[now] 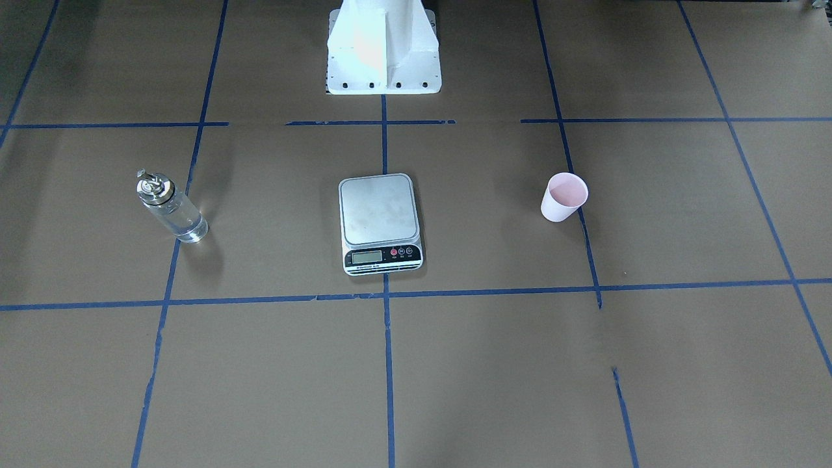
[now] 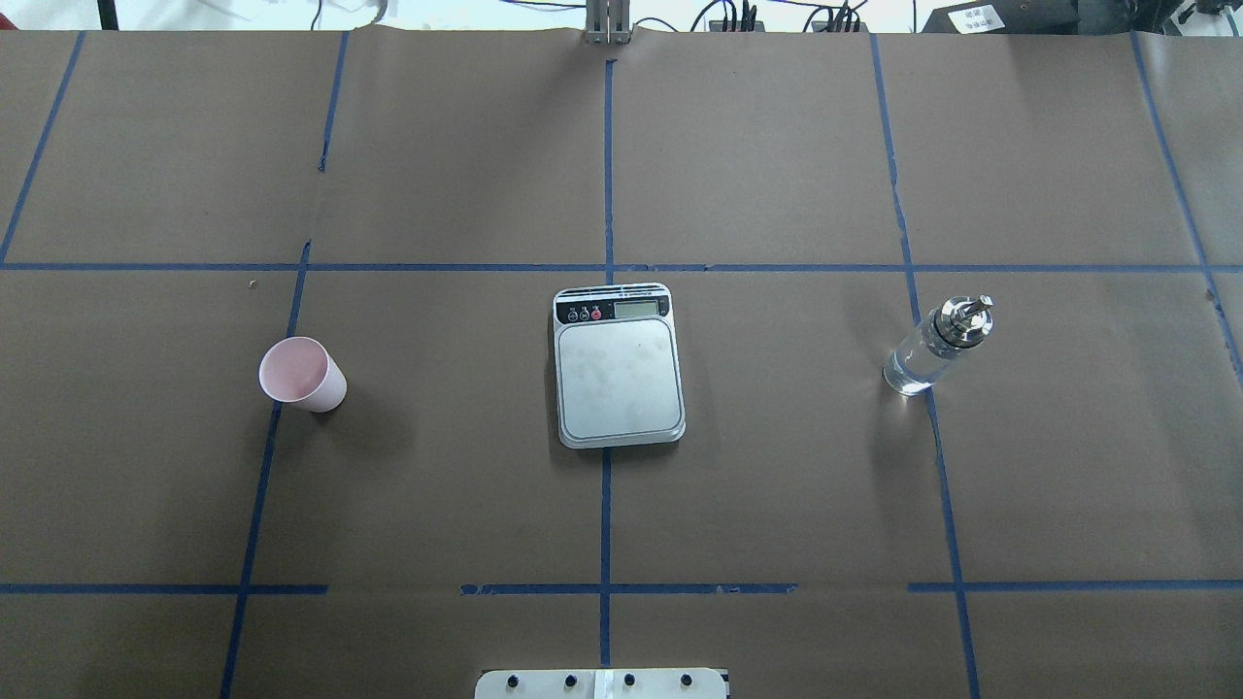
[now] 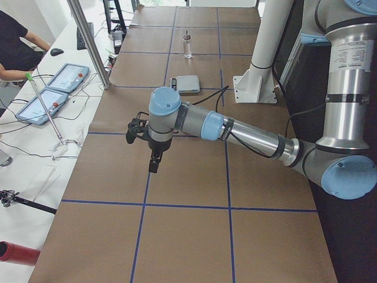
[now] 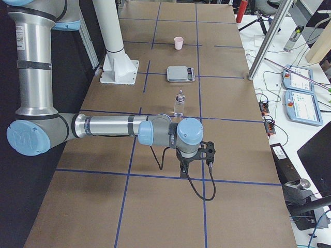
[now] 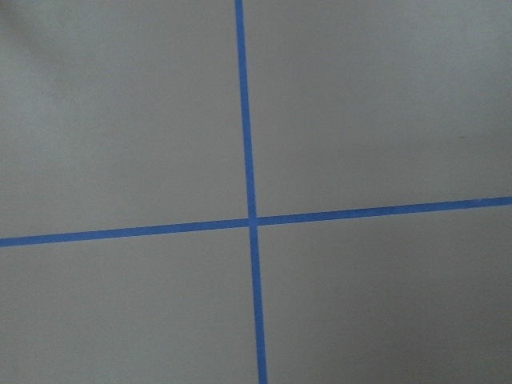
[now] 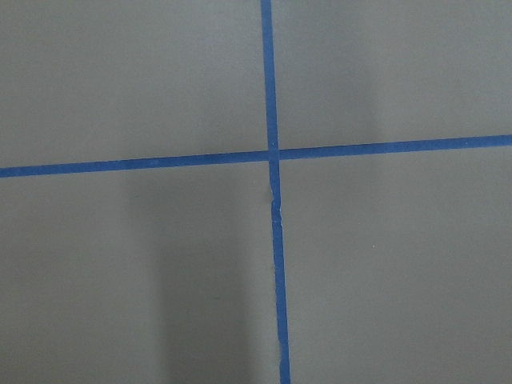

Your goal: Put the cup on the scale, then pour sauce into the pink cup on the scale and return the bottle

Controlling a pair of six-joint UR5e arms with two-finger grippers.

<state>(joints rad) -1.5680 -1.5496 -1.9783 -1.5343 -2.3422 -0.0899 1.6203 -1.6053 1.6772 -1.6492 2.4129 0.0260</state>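
Observation:
The pale pink cup [image 2: 301, 375] stands upright on the brown paper on my left side, but on the right in the front view [image 1: 563, 197]. The scale [image 2: 618, 379] lies at the table's middle with a bare platform [image 1: 379, 211]. The clear bottle [image 2: 937, 345] with a silver pourer stands on my right side [image 1: 170, 209], clear liquid inside. My left gripper [image 3: 153, 165] shows only in the left side view and my right gripper [image 4: 182, 168] only in the right side view. Both hang over the paper far from the things. I cannot tell whether they are open or shut.
The white robot base [image 1: 383, 52] stands behind the scale. Blue tape lines cross the paper; both wrist views show only a tape cross [image 5: 251, 222]. A side bench holds tablets [image 3: 53, 94] and cables, with an operator [image 3: 17, 47] and a slanted metal post [image 3: 88, 41].

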